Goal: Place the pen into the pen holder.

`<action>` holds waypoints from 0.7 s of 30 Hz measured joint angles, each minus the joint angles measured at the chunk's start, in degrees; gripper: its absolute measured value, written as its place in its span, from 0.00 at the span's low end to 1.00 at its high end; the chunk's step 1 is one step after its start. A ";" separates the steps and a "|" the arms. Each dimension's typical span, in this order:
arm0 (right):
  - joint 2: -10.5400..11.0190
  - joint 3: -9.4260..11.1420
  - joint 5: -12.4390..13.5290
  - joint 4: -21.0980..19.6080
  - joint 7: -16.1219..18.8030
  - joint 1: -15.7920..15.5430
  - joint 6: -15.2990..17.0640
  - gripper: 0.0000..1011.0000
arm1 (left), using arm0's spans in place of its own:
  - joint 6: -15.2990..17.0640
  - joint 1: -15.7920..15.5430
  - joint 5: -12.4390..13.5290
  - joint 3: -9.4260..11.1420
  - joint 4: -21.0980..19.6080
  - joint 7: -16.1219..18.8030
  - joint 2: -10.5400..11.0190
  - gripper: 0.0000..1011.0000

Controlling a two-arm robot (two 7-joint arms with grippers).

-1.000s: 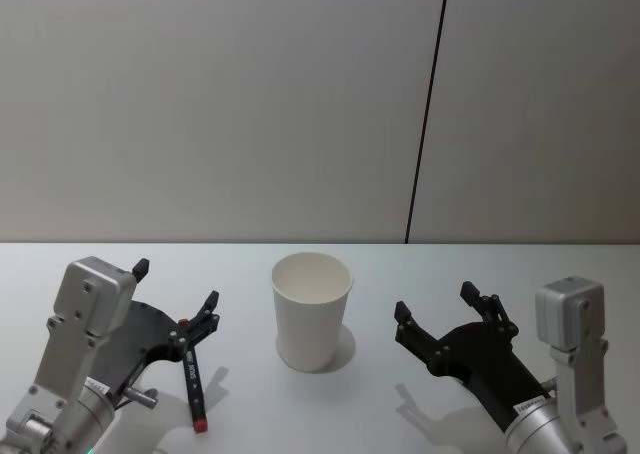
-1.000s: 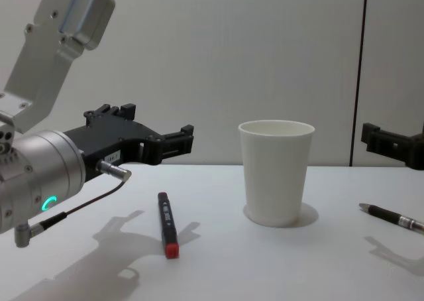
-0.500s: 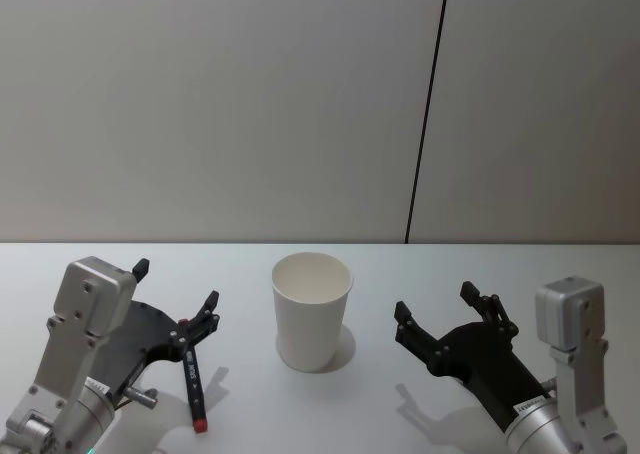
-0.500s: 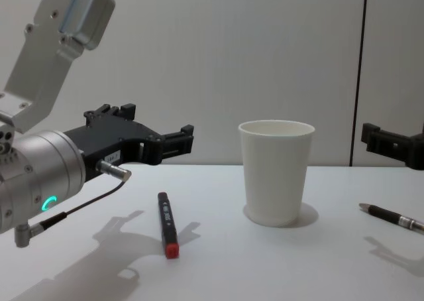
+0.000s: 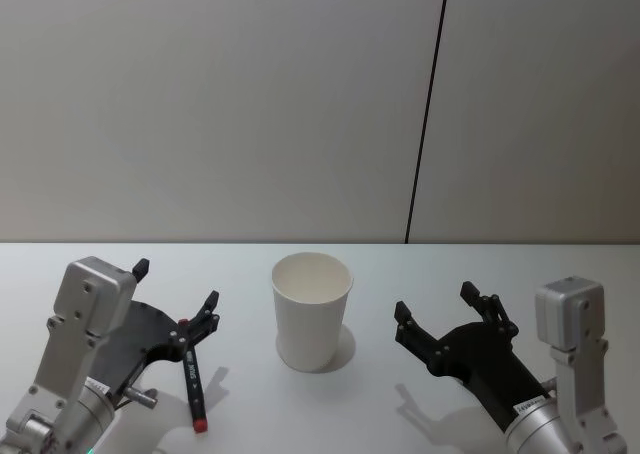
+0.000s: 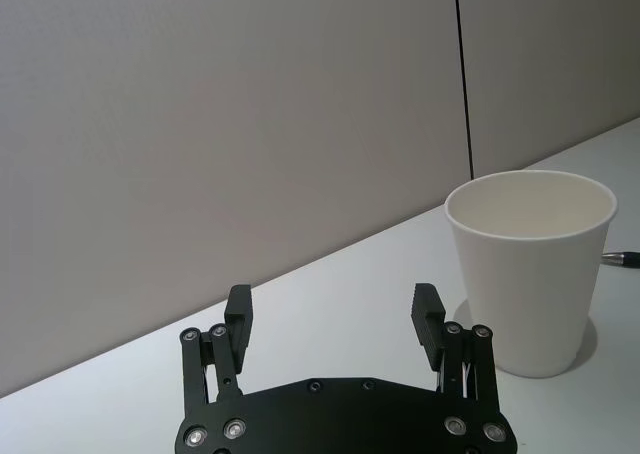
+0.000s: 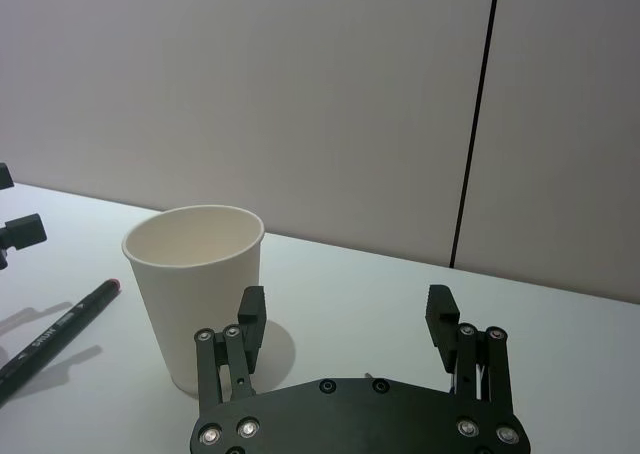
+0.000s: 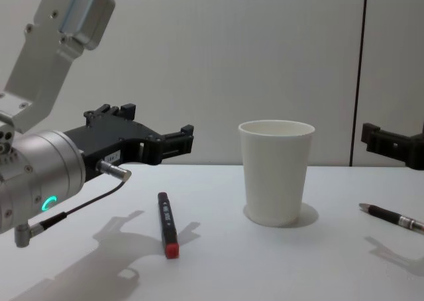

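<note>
The red-capped pen (image 5: pixel 193 384) lies beneath the left claw (image 5: pixel 177 283), spread apart; the right claw (image 5: pixel 435 301) hovers apart too.

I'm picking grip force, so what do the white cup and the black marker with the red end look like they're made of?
The paper cup looks like thin white paper with a matte finish: it has a rolled rim and a dull, even wall. The marker is probably plastic: a smooth black barrel with a slight sheen, pale printed lettering and a red end.
</note>
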 joint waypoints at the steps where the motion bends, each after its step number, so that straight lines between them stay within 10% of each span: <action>1: 0.00 0.00 0.00 0.00 0.00 0.00 0.00 0.99 | 0.00 0.00 0.00 0.00 0.00 0.00 0.00 0.99; 21: 0.58 0.97 0.83 1.54 2.02 1.17 0.50 0.99 | 0.00 0.00 0.00 0.00 0.00 0.00 0.00 0.99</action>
